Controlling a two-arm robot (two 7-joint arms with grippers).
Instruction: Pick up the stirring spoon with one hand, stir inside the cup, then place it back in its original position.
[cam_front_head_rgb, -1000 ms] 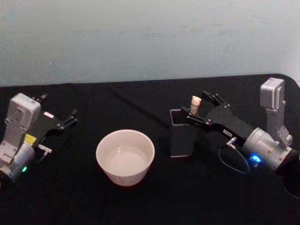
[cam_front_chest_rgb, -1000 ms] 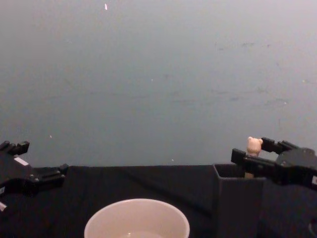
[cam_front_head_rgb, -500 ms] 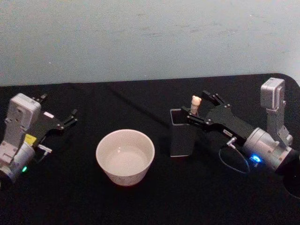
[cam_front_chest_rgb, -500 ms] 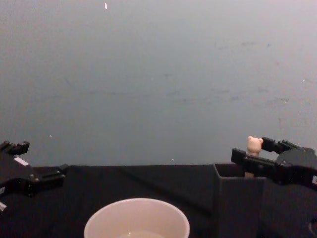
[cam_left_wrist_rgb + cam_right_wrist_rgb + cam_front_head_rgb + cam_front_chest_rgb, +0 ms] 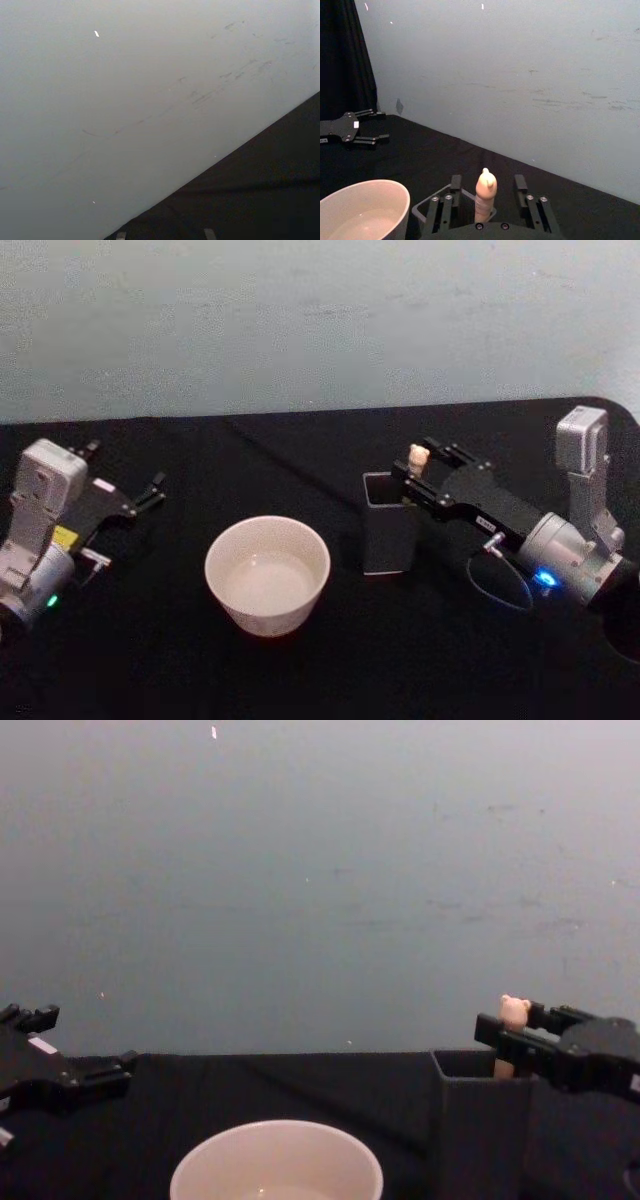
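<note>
Straddling beige bear-headed stirring spoon [image 5: 418, 456] in dark grey square holder [image 5: 388, 535] with right gripper [image 5: 426, 461] spread, holding left gripper [image 5: 126, 466] spread, far left

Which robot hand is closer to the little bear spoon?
Right. The right gripper is open around the stirring spoon; the left gripper sits far away, past the cup.

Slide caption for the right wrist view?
Open right tool straddles the stirring spoon, upright in its dark holder, with the cup alongside.
</note>
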